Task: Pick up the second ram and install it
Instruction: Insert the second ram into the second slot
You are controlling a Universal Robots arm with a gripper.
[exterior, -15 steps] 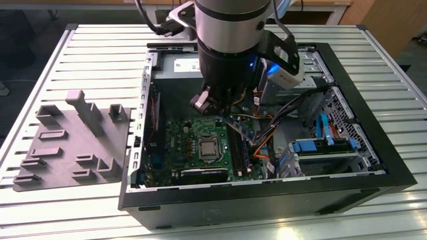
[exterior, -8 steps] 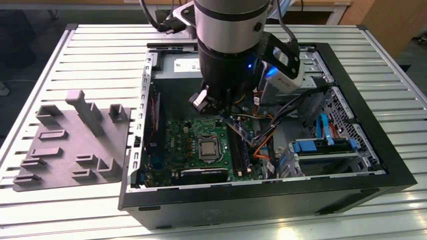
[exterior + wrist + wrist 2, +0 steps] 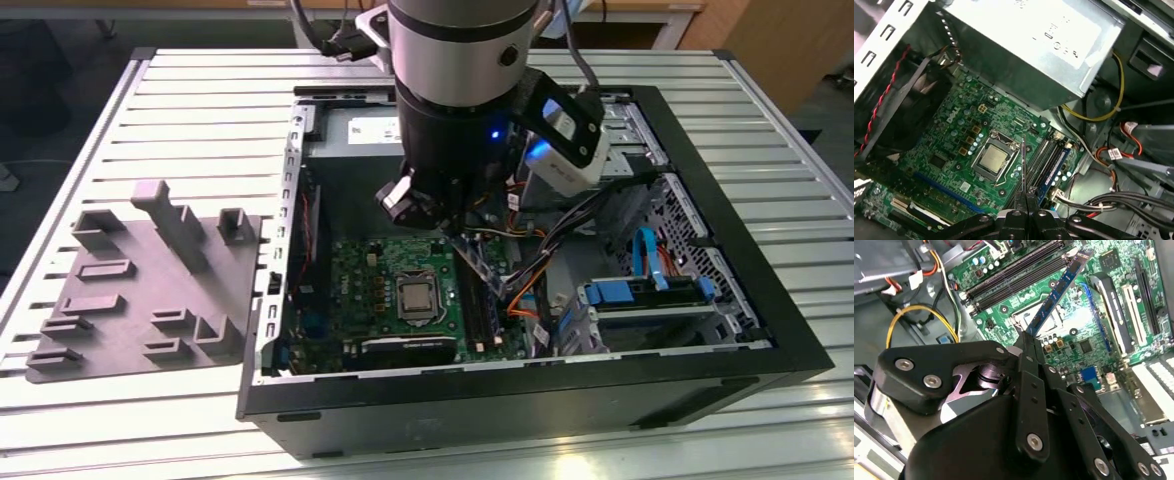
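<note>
Second wrist view, gripper clamping second ram, lengthwise toward motherboard

A workshop or robotics lab is suggested: an opened computer case is set on a slotted metal bench.

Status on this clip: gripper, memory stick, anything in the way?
Gripper shut on memory stick. Stick held above the motherboard slots, not seated. Nothing seen lying across them.
</note>
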